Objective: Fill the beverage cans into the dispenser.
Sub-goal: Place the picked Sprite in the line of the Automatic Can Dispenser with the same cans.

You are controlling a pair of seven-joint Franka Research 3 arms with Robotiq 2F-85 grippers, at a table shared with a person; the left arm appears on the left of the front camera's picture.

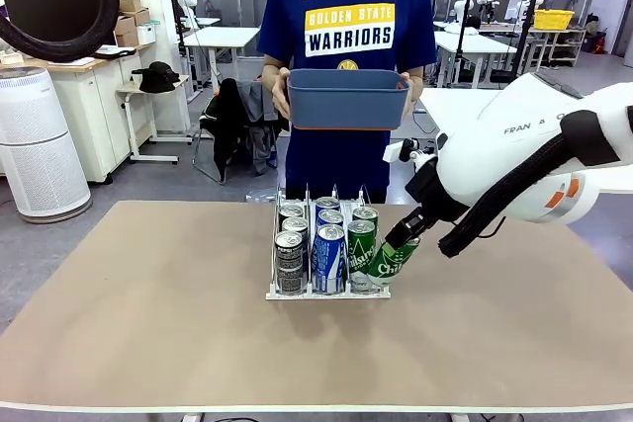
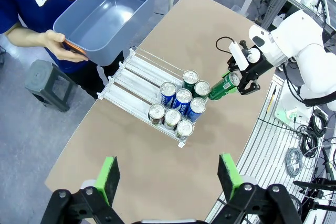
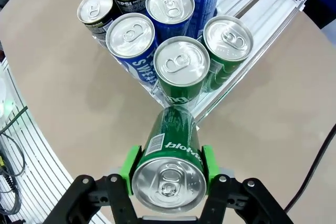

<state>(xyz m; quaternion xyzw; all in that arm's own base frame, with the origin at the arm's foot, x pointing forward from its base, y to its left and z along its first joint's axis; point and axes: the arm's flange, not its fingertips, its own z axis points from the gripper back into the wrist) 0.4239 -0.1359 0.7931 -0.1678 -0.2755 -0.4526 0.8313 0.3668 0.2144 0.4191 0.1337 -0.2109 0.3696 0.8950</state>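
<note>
1. Green can (image 3: 170, 150) being gripped at the top end in right pincer (image 3: 167, 167), tilted, base touching the front corner of dispenser (image 1: 326, 289) beside the green lane.
2. Dispenser sitting mid-table (image 1: 148, 333), already carrying eight cans (image 2: 177, 109): dark, blue and green lanes.
3. Step in hand: loading this last green can; next likely needing lifting, uprighting and lowering in front of the other green cans (image 3: 181, 72).
4. Left pincer (image 2: 169, 178) hovering high, spread wide, carrying nothing.
5. Person holding emptied blue tub (image 1: 346, 98) at far side.
</note>
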